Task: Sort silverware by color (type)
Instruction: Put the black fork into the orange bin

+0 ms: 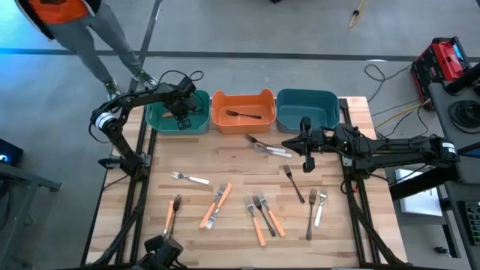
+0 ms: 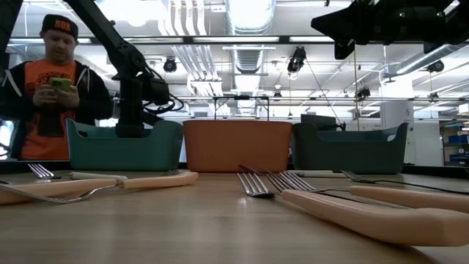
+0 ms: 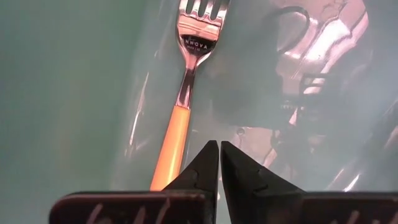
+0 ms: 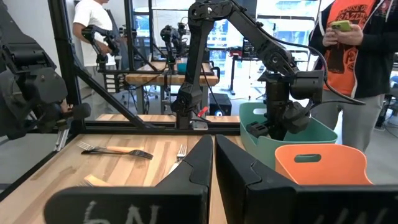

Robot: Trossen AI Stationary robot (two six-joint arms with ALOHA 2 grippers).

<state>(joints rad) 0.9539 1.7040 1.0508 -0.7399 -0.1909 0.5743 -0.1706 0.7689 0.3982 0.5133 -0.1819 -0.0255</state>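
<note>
Orange-handled fork (image 3: pixel 184 99) lies on the floor of the far-left teal bin (image 1: pixel 159 120), not gripped. Left gripper (image 3: pixel 219 152) is down in that bin just beside the fork, fingers together, empty. Right gripper (image 1: pixel 306 144) hangs above the table near the far-right teal bin (image 1: pixel 307 109), fingers together, empty.

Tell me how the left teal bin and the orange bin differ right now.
The left teal bin holds an orange-handled fork, while the orange bin holds a dark-handled fork. The left gripper is down inside the teal bin, shut and empty beside that fork; no gripper is in the orange bin. The teal bin sits at the row's left end, the orange bin in the middle. Both look alike in shape and size.
</note>
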